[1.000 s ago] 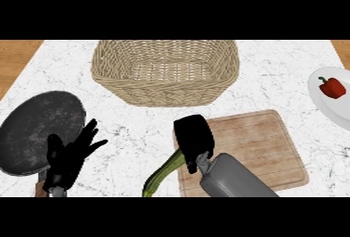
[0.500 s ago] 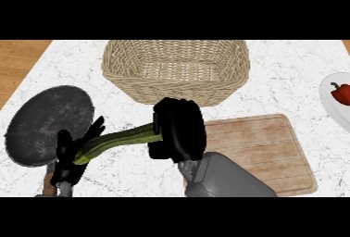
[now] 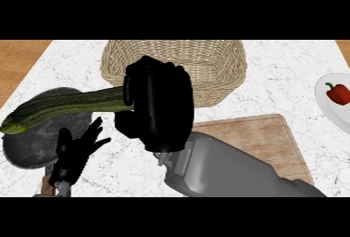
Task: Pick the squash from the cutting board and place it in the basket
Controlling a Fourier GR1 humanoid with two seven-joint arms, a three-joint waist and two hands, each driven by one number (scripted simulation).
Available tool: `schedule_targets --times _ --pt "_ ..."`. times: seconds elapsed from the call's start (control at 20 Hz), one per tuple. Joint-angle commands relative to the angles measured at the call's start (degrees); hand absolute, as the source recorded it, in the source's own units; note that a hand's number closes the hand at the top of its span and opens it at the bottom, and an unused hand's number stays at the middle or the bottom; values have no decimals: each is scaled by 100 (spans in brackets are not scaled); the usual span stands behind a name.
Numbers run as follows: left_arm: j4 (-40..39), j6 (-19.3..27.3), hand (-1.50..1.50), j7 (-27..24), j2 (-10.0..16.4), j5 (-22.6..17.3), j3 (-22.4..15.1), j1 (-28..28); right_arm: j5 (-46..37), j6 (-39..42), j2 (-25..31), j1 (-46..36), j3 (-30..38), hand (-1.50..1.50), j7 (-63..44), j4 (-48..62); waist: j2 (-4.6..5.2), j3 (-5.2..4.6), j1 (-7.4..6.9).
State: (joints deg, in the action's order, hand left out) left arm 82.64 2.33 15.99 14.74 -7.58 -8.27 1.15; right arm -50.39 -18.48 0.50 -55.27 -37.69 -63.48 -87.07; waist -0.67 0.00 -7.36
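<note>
A long dark green squash (image 3: 65, 106) hangs in the air, lying crosswise and sticking out to the left over the pan. My right hand (image 3: 159, 106) is curled round its right end, raised high and close to the view, just in front of the wicker basket (image 3: 212, 69). The hand hides the basket's front left rim. The wooden cutting board (image 3: 263, 139) lies at the lower right with nothing on its visible part. My left hand (image 3: 74, 152) rests open at the lower left, fingers up, over the pan's edge.
A dark round pan (image 3: 37, 136) sits at the left under the squash's free end. A white plate (image 3: 328, 99) with a red pepper (image 3: 337, 93) is at the right edge. The counter is white marble with a wooden strip (image 3: 17, 60) at the far left.
My right hand has risen and moved up toward the basket with the squash. The squash has swung from a slant to nearly level and looms larger. The left hand has stayed put.
</note>
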Motion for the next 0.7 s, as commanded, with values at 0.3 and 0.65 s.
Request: schedule_targets --times 0.3,0.65 --pt "-334 11 0 207 49 11 64 72 18 -457 -47 -1928 793 150 -1757 1130 81 -47 122" --pt "-182 13 0 60 56 49 64 352 446 -485 -47 -2758 1138 150 -1761 2282 93 -32 203"
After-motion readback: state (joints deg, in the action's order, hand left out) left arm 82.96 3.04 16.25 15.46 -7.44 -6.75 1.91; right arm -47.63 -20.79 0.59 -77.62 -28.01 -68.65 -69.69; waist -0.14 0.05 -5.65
